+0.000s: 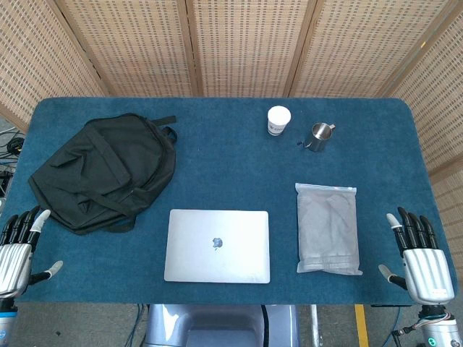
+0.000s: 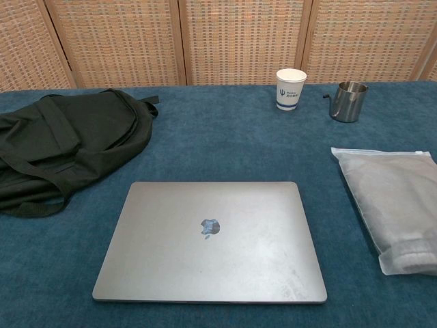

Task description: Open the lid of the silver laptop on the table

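Item: flat silver laptop with a dark logo on its lid, lid fully down, lying near the front edge of the table, between the backpack and the pouch.
Support: table covered in blue-green felt cloth, backed by woven cane screens.
Left hand: the left hand is seen at the table's front left corner, fingers spread, nothing held, well apart from the laptop.
Right hand: the right hand is seen at the front right corner, fingers spread and pointing away from the robot, nothing held, just beyond the pouch.
Other articles: 1 slumped black fabric backpack at the left; 1 white paper cup with printed label and 1 small steel mug with handle at the far side; 1 frosted plastic zip pouch holding grey folded cloth to the right of the laptop.
Step in hand: judged to be the start; the lid has not been touched.
Next move: an approach to the laptop's front edge is called for, with fingertips slipped under the lid lip; the base is likely to need steadying by the other hand so that it is not lifted or slid.
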Action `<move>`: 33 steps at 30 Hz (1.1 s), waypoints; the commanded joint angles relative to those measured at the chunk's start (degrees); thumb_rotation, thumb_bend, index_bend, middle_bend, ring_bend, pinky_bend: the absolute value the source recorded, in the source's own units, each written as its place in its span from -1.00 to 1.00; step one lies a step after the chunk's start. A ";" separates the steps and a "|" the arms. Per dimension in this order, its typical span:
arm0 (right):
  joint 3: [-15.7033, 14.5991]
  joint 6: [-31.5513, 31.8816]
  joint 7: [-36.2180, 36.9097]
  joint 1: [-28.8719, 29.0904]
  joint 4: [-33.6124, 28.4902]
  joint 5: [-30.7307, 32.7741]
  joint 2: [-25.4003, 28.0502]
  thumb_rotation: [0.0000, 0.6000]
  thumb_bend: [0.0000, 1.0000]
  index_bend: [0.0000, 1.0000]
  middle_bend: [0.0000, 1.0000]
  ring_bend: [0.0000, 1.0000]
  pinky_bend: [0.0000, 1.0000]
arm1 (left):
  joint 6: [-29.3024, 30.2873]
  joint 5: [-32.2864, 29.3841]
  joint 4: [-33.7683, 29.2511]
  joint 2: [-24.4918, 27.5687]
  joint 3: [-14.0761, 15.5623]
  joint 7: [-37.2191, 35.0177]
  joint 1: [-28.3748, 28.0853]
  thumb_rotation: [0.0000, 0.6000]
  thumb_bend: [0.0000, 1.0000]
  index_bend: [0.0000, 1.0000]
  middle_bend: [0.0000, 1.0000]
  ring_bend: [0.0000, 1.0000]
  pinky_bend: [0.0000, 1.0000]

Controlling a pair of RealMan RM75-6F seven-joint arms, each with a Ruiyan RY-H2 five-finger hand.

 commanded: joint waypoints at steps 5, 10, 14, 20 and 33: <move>0.09 -0.16 0.08 0.03 -0.06 0.26 0.01 1.00 -1.00 -1.00 -1.00 -1.00 -1.00 | -0.18 -0.45 0.12 0.08 -0.20 -0.36 -0.08 1.00 -1.00 -1.00 -1.00 -1.00 -1.00; 0.15 -0.20 0.21 0.01 -0.51 0.42 0.18 1.00 -1.00 -1.00 -1.00 -1.00 -1.00 | -1.13 0.33 -0.30 0.16 0.00 -1.13 -0.73 1.00 -1.00 -1.00 -1.00 -1.00 -1.00; 0.31 -0.34 0.77 -0.01 -0.55 0.94 0.43 1.00 -1.00 -1.00 -1.00 -1.00 -1.00 | -4.84 6.88 -2.08 0.41 1.47 -3.63 -4.10 1.00 -1.00 -1.00 -1.00 -1.00 -1.00; 0.32 -0.92 1.70 0.24 -0.47 1.12 0.66 1.00 -1.00 -1.00 -1.00 -1.00 -1.00 | -14.41 14.95 -5.03 -2.51 0.63 1.08 -12.76 1.00 -1.00 -1.00 -1.00 -1.00 -1.00; 0.44 -1.95 5.43 0.45 -0.12 2.31 1.69 1.00 -1.00 -1.00 -1.00 -1.00 -1.00 | -24.53 19.37 3.82 -20.78 -2.33 -1.73 -25.33 1.00 -1.00 -1.00 -1.00 -1.00 -1.00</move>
